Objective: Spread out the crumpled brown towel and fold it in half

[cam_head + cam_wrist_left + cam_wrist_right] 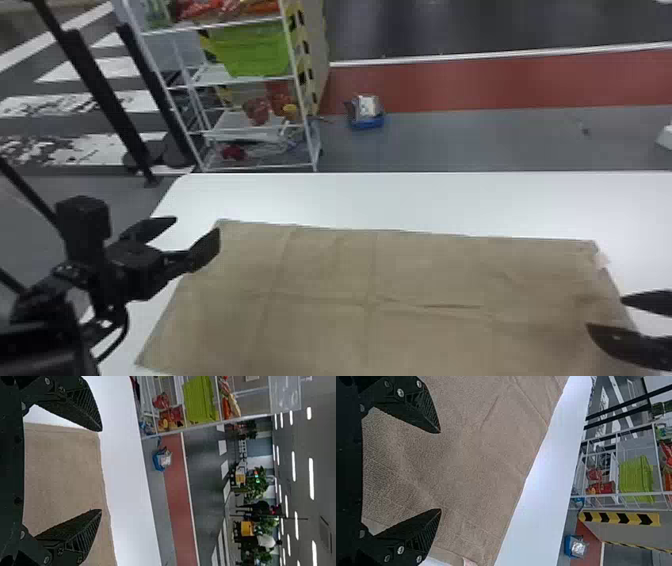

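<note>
Head view: brown towel (325, 270) spread, lightly creased, between left gripper (197, 225) and right gripper (605, 312), both with fingers apart. Pale tag (601, 260) beyond right fingertips. Left wrist view: ceiling lights (311, 479) far past fingertips. Left fingers angled toward towel's far left corner; right fingers pointing inward over right edge.

No words or numbers could be read. A small, pale pink fabric label (601, 259) stuck out from the side edge of the brown cloth towel (325, 270), nothing on it legible. Black chevrons marked a yellow warning strip (619, 517) near the white metal shelf rack (212, 26).
</note>
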Available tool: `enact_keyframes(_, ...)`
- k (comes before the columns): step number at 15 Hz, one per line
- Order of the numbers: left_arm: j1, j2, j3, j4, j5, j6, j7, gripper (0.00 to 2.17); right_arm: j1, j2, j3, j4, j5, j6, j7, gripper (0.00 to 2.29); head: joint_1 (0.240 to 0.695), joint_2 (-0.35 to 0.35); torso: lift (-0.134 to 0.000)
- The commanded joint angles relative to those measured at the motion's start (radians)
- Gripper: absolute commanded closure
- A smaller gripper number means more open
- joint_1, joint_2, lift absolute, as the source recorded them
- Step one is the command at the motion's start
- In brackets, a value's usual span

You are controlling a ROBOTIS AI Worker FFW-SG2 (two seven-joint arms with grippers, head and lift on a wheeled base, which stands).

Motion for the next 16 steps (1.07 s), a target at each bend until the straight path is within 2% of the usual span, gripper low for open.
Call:
enact_keyframes(1,-0.139,0.031,-0.050,0.117,-0.061,0.015,-0.073,0.20,-0.001,0.002,-0.013,0.005,0.001,0.020,0.001,0.20,0.695,0.157,-0.124)
enact_keyframes(3,-0.254,0.058,-0.091,0.226,-0.177,0.039,-0.127,0.20,-0.001,0.002,-0.016,0.002,0.001,0.048,0.001,0.20,0.695,0.123,-0.124)
enact_keyframes(4,-0.307,0.069,-0.099,0.284,-0.211,0.045,-0.152,0.20,-0.001,0.004,-0.016,0.000,0.001,0.057,0.001,0.19,0.695,0.114,-0.124)
enact_keyframes(7,-0.404,0.150,-0.168,0.432,-0.295,0.076,-0.228,0.20,-0.015,0.005,0.004,0.000,0.009,0.060,0.001,0.17,0.695,0.103,-0.124)
enact_keyframes(10,-0.424,0.192,-0.180,0.499,-0.352,0.055,-0.293,0.27,-0.028,0.005,0.015,0.003,0.009,0.057,0.001,0.16,0.695,0.119,-0.124)
enact_keyframes(13,-0.498,0.219,-0.183,0.648,-0.400,-0.025,-0.331,0.27,-0.035,0.004,0.015,0.008,0.008,0.057,0.000,0.16,0.695,0.135,-0.124)
enact_keyframes(16,-0.570,0.224,-0.189,0.763,-0.440,-0.117,-0.336,0.36,-0.035,0.005,0.015,0.012,0.008,0.057,0.001,0.15,0.695,0.147,-0.124)
